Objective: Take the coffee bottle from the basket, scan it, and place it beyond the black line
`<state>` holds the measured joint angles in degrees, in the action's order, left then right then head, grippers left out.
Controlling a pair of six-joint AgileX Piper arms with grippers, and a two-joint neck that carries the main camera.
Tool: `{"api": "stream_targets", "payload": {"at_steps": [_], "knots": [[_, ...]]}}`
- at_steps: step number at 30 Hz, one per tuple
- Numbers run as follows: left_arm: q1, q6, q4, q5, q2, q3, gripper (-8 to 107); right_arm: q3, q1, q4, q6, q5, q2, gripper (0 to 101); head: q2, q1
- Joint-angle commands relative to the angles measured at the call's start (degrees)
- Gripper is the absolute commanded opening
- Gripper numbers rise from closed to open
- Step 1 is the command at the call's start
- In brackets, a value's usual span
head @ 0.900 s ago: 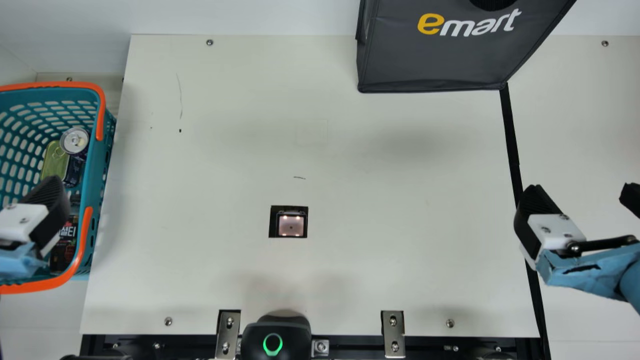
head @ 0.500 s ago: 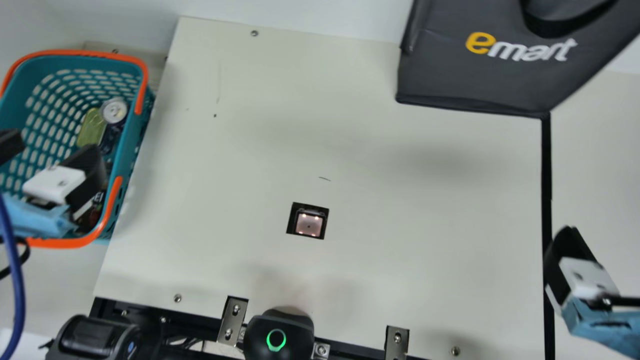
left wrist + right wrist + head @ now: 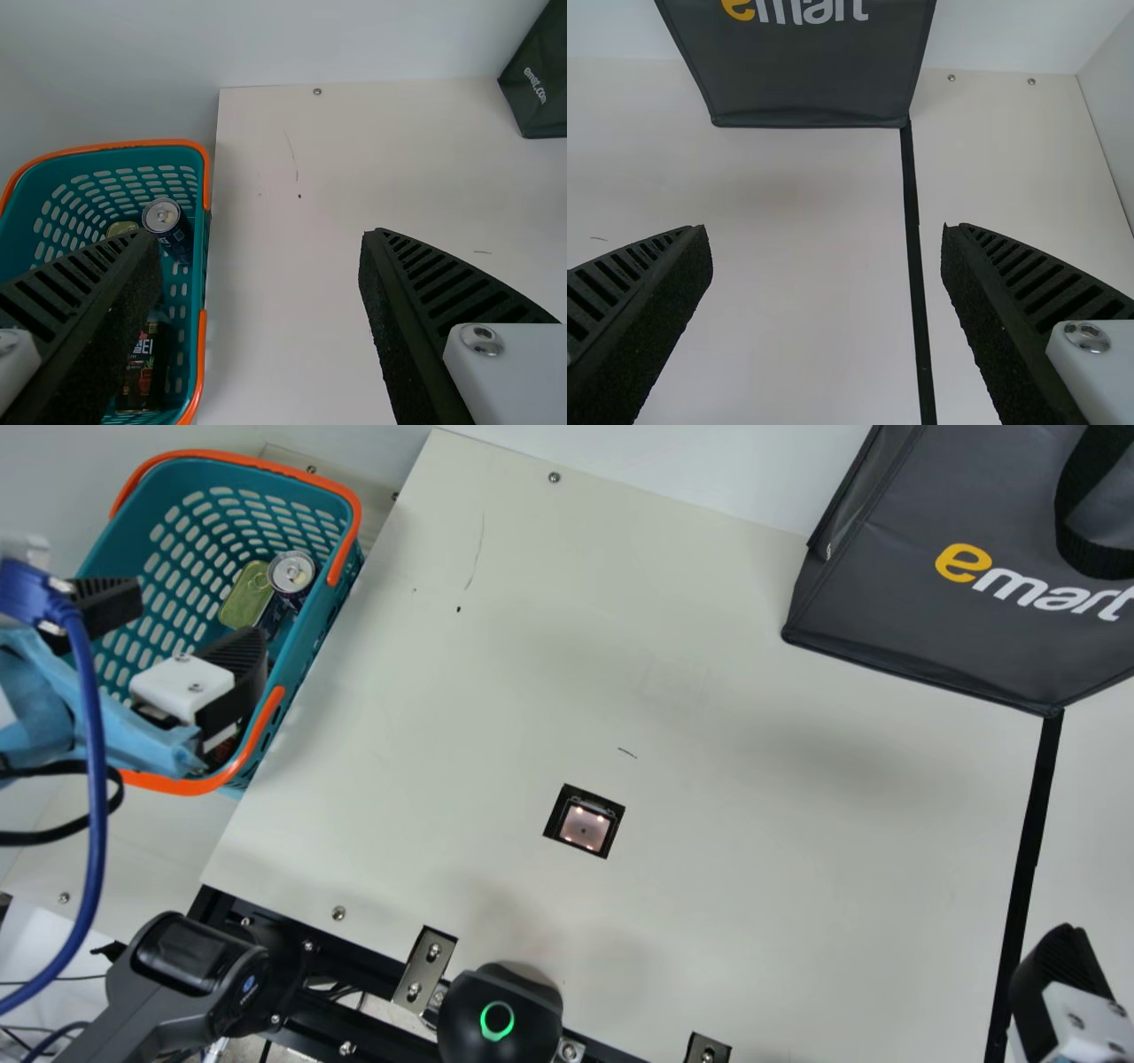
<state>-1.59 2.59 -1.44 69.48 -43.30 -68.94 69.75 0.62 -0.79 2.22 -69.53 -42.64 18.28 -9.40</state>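
Main view: my left tool (image 3: 197, 617) is released and empty over the basket (image 3: 310, 646).
In the left wrist view, the dark bottle (image 3: 142, 367), I judge the coffee, is inside near the counter-side wall; I should descend straight, fingers around it, avoiding the orange rim (image 3: 205, 177) and the can (image 3: 170, 228), then lift high before crossing. In the right wrist view, my right tool (image 3: 826, 232) has its fingers spread, holding nothing; beyond the black line (image 3: 914, 257) is wide room.
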Motion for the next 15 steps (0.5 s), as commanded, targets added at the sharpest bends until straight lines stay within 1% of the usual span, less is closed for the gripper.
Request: {"api": "stream_targets", "payload": {"at_steps": [1,7,15], "knots": [[0.0,0.0,0.0,0.0,0.0,0.0,90,0.0,0.0,0.0,0.0,0.0,0.0,91,0.14,1.48],[-0.32,-1.2,0.51,0.42,-0.1,-0.04,90,0.0,0.0,0.0,0.0,0.0,0.0,91,0.14,1.48],[0.78,-3.14,1.83,0.42,0.31,1.28,90,0.0,0.0,0.0,0.0,0.0,0.0,91,0.14,1.48]]}}
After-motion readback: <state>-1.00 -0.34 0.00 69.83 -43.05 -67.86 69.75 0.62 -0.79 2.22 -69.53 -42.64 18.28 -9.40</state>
